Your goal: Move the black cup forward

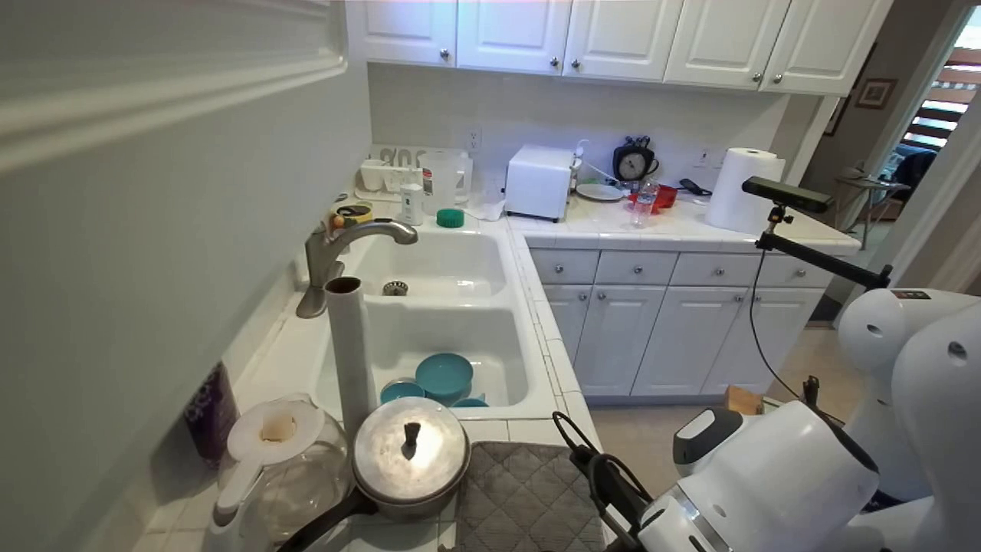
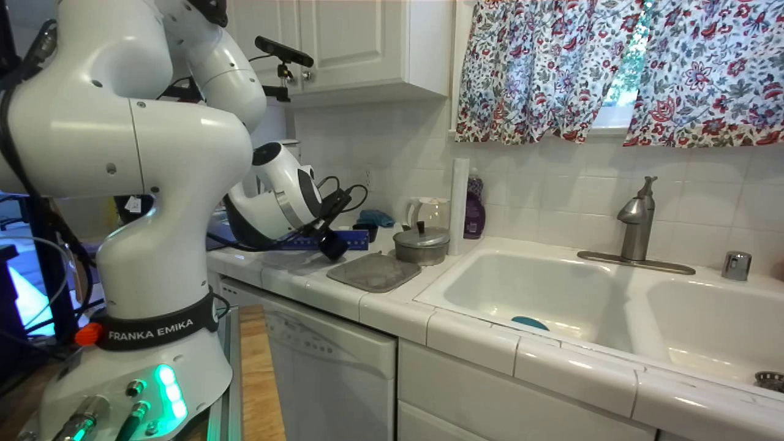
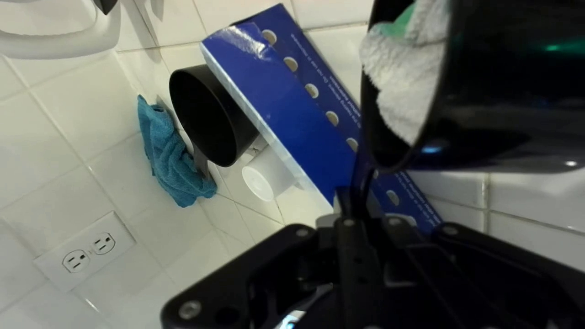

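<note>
Lying just beyond the pincer, long axis crosswise, the black cup is held (seemingly by its handle) in nearly closed jaws. Setting it down seems called for.

- Claw gripping a black cup, tilted, above the worktop.
- Gray mat near the worktop's front edge.
- Lidded pot just beside the mat, toward the back edge.
- Purple bottle upright at the worktop's back edge.
- Sink with a teal dish inside.
</note>
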